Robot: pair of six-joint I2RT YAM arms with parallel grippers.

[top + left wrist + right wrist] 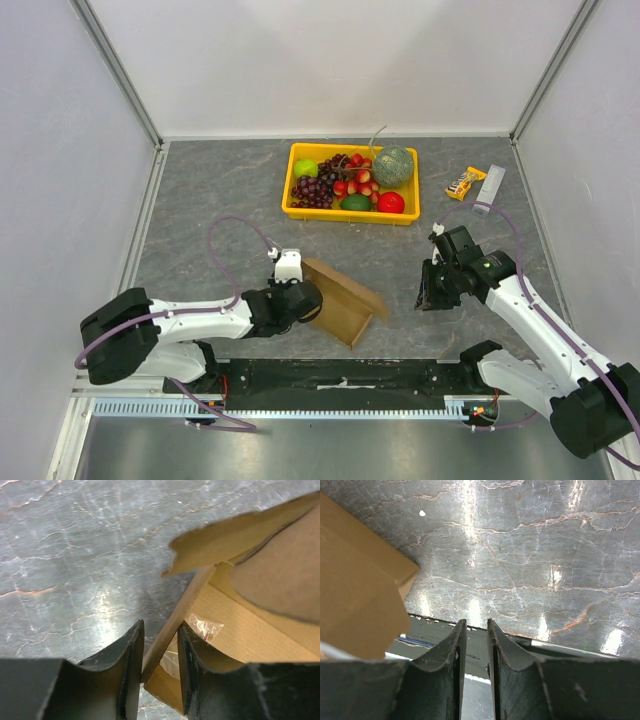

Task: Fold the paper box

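Observation:
The paper box (347,303) is plain brown cardboard, partly folded, lying near the table's front edge, a flap raised along its far side. My left gripper (311,299) is at its left end. In the left wrist view the gripper (160,625) is partly open around a thin side wall of the box (250,625), the wall running slantwise between the fingers. A small clear plastic bag (202,627) lies inside the box. My right gripper (428,297) hovers to the right of the box, apart from it. Its jaws (476,621) are nearly together and empty; the box's corner (355,605) shows at the left.
A yellow tray (350,215) with grapes, a melon and other fruit stands at the back middle. A snack packet (466,183) and a grey bar (489,188) lie at the back right. The table's front edge (560,647) is just below the right gripper.

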